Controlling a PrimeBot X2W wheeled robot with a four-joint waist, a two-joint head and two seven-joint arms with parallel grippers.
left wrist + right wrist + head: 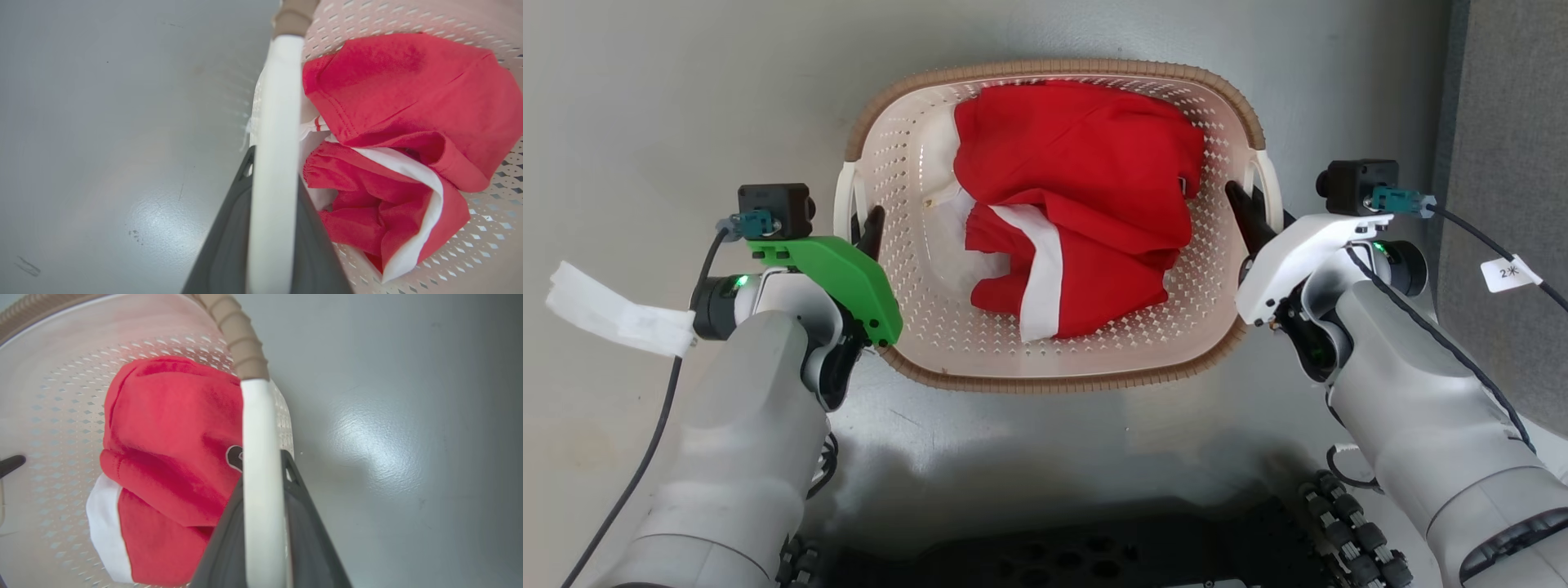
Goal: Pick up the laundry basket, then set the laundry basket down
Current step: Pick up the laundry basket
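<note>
The cream-white perforated plastic laundry basket [913, 167], rounded-rectangular with a brown woven-look rim, lies on or just above the smooth grey floor [686, 98], straight ahead of the robot. The pictures do not settle whether its base touches the floor. A crumpled red and white garment [1086, 180] lies inside, heaped toward the far and right part of the bowl.

The basket's long axis runs crosswise to the robot, from one arm to the other, with a white handle at each short end. The left hand [864, 229] sits at the left white handle [843, 192]. One dark finger stands inside the basket wall and the other outside, and the left wrist view shows the white bar [278, 102] running up between them, so this hand is clenched on it. The right hand [1262, 208] mirrors it at the right white handle [1270, 175], with the bar [255, 416] pinched between its two fingers in the right wrist view.

Neither arm is nearer, since each hand grips its own end and the basket spans the gap between them. Any lift or lowering probably depends on both arms moving together and level, or the load will tip toward the heavier right side.
</note>
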